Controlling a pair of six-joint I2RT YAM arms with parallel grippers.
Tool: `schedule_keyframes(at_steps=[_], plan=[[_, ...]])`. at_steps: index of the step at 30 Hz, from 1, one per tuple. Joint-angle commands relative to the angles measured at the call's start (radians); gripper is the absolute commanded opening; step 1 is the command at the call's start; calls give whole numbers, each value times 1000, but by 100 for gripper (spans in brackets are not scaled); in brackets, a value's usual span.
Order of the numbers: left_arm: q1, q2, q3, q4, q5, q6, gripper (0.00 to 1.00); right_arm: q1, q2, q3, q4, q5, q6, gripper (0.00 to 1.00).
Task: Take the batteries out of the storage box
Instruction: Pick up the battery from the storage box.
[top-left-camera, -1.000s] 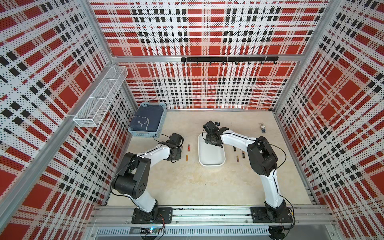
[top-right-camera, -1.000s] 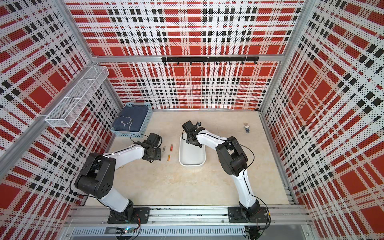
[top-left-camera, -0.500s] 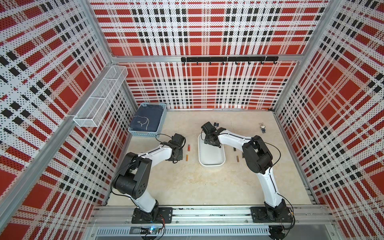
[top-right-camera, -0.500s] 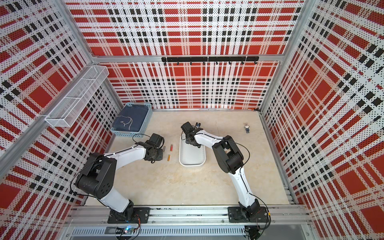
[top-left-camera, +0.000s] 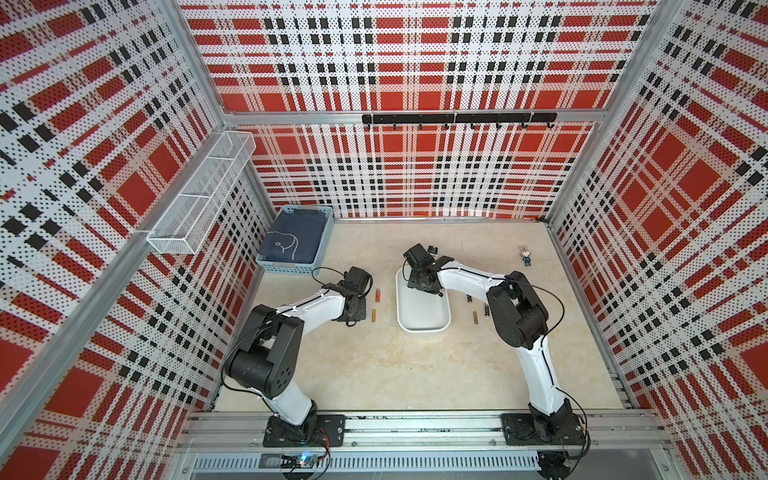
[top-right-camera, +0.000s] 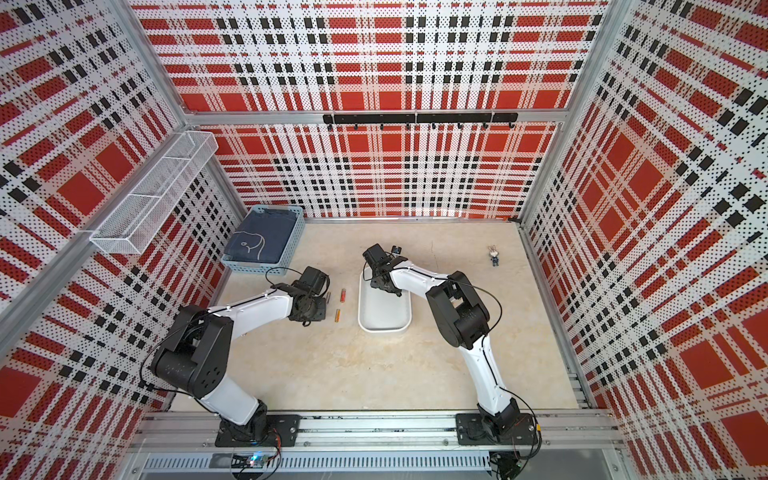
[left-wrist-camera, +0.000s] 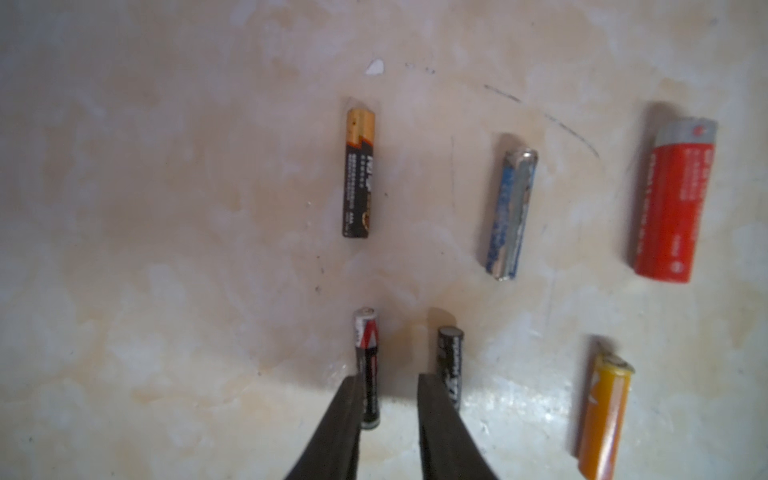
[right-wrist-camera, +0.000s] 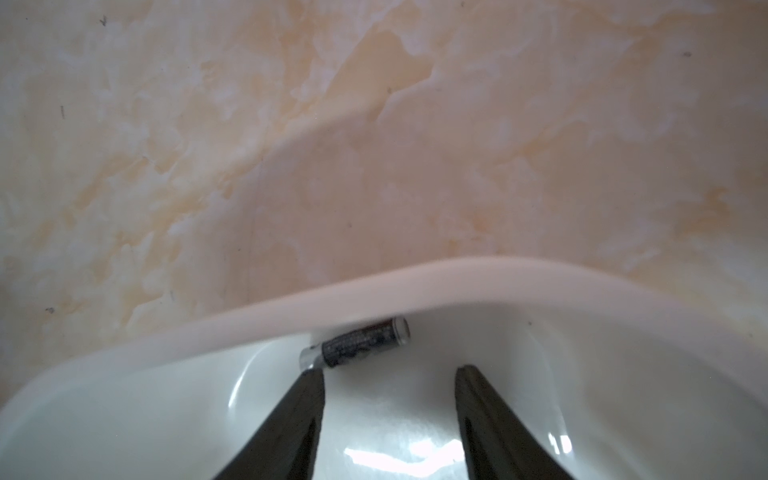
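White gloss plastic, one dark cell in its corner – the right arm works inside the storage box (top-left-camera: 424, 329).

Spread wide and empty, the right fingers (right-wrist-camera: 291, 424) point at a black battery (right-wrist-camera: 357, 343) lying tight against the box's curved wall, under the rounded rim. It probably rolled there, and the smooth slope gives little room to pinch it. The other batteries lie well apart in rows on the mottled beige table (left-wrist-camera: 166, 208): a black-and-gold one (left-wrist-camera: 358, 174), a scuffed blue-silver one (left-wrist-camera: 511, 216), a fat red one (left-wrist-camera: 673, 203) and an orange one (left-wrist-camera: 604, 415). The left fingers (left-wrist-camera: 336, 432) are narrowly parted over bare table, holding nothing, between two slim black cells (left-wrist-camera: 366, 365) – likely just a set-down spot.
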Motion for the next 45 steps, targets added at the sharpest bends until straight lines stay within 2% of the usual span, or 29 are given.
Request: schedule_keyframes(at_steps=[1,8,15,27,30,32,37,43,45], plan=[[0,-43,29,-27,-30,-9,29,6,-60,-3,5,10,1,59],[-2,-54,41,-33,-44,-12,29,7,-37,31,17,2,8,61],[-18,-21,43,-32,-50,-8,30,7,38,97,-14,54,-7,61],[-43,4,51,-31,-59,-7,29,8,115,124,-54,99,-30,57],[-45,9,53,-32,-61,-5,29,8,121,113,-57,89,-41,51],[-46,9,51,-30,-60,-6,29,8,113,91,-55,88,-49,44],[-46,12,51,-30,-62,-5,29,8,41,4,-43,74,-75,33],[-46,17,66,-30,-69,-3,29,8,-45,-70,-23,36,-115,12],[-47,18,76,-31,-68,-2,29,8,-55,-67,-22,24,-133,8]])
